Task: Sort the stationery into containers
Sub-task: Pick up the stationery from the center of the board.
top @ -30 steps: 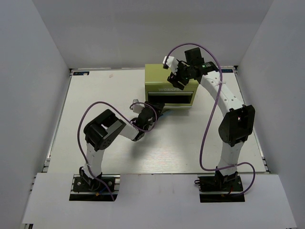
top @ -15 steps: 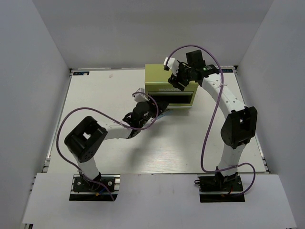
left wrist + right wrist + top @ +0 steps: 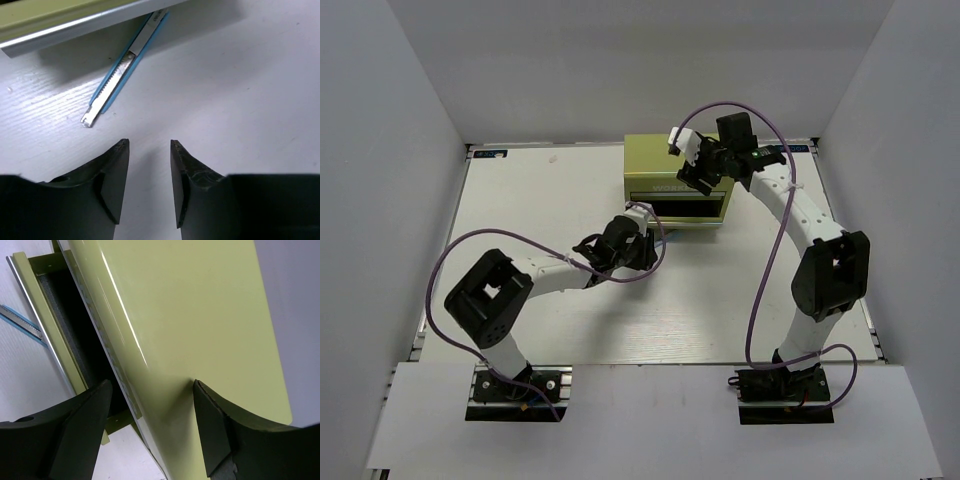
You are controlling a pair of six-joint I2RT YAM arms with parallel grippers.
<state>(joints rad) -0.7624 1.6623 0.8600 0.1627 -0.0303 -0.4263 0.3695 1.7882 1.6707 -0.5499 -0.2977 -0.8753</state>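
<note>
The yellow-green chest [image 3: 675,165] stands at the back middle with its bottom drawer [image 3: 685,208] pulled out. A pale blue-silver utility knife [image 3: 122,72] lies on the table, its far end under the drawer's front edge [image 3: 75,27]. My left gripper [image 3: 148,150] is open and empty, low over the table just short of the knife's near end; it also shows in the top view [image 3: 642,245]. My right gripper [image 3: 152,385] is open and straddles the chest's top front edge, one fingertip [image 3: 202,390] on the top panel [image 3: 190,315]. No pens are in view.
The drawer's dark inside [image 3: 65,335] shows in the right wrist view; I cannot tell its contents. Grey walls enclose the white table [image 3: 540,200] on three sides. Purple cables [image 3: 760,250] loop off both arms.
My left arm has drawn its gripper a little away from the chest, still low over the table in front of the open drawer. My right gripper has barely moved over the chest.
</note>
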